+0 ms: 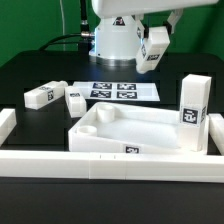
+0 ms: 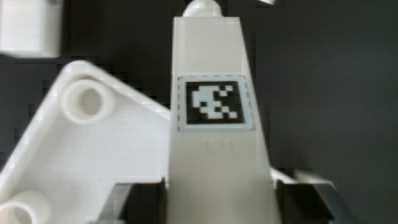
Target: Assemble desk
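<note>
Black table [image 1: 40, 70] carried everything. One tabletop [image 1: 120, 130], a stiff tray that was probably light, lay beneath the gripper [image 1: 155, 48], with a corner socket [image 2: 89, 100] just beside the held leg [image 2: 214, 110]. There were four legs. One was clenched between the jaws near one end, an upright leg [image 1: 193, 100] stood on a tabletop corner below, and two lying legs [image 1: 40, 97] rested well apart from the gripper. They looked like smooth, rigid blocks, likely slippery, best pinched across the flat sides.

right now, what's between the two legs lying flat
Only bare black table separates one lying leg from the other lying leg; the exterior view shows it.
</note>
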You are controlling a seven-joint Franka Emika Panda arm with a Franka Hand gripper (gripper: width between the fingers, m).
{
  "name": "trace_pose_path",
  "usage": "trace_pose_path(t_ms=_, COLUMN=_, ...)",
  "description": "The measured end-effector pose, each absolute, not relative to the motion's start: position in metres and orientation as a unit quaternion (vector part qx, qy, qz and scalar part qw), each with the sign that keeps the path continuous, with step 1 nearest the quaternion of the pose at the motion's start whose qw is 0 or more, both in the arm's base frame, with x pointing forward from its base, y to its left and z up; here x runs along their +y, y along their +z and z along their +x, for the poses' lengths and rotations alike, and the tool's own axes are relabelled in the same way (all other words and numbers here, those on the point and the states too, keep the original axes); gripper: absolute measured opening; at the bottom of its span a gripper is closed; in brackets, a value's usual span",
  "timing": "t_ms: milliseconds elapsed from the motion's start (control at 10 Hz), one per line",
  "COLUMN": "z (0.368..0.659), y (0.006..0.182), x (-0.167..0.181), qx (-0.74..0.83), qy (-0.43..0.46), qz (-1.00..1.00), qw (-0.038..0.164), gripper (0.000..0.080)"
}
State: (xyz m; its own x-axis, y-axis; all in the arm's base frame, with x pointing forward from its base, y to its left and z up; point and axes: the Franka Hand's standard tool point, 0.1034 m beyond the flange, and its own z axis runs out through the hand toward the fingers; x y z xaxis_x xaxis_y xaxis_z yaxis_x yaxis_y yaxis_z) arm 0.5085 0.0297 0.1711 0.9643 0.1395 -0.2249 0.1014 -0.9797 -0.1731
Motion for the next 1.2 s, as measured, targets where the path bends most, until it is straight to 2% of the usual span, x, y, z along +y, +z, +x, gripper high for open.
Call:
trace_pose_path(t_ms=500, z=0.523, y=0.17, x=0.013, qx=-0.057, qy=-0.058, qz=-0.995, qw=0.054, gripper=0.029)
trace_pose_path(t_ms=600, z=0.532, y=0.174, x=0.006, qx=-0.063, qy=-0.092, qz=-0.992, qw=0.063, gripper=0.029)
trace_pose_path(t_ms=700, z=0.54, y=0.18, x=0.005, qx=-0.063, qy=-0.11, qz=-0.99, qw=0.061, gripper=0.029)
trace_pose_path(t_ms=1100, z=0.537, y=0.174, x=0.002, qx=-0.061, qy=-0.108, qz=-0.991, qw=0.06, gripper=0.029)
trace_pose_path(t_ms=1200, z=0.542, y=0.169, x=-0.009, qx=-0.047, qy=-0.108, qz=-0.99, qw=0.074, gripper=0.029)
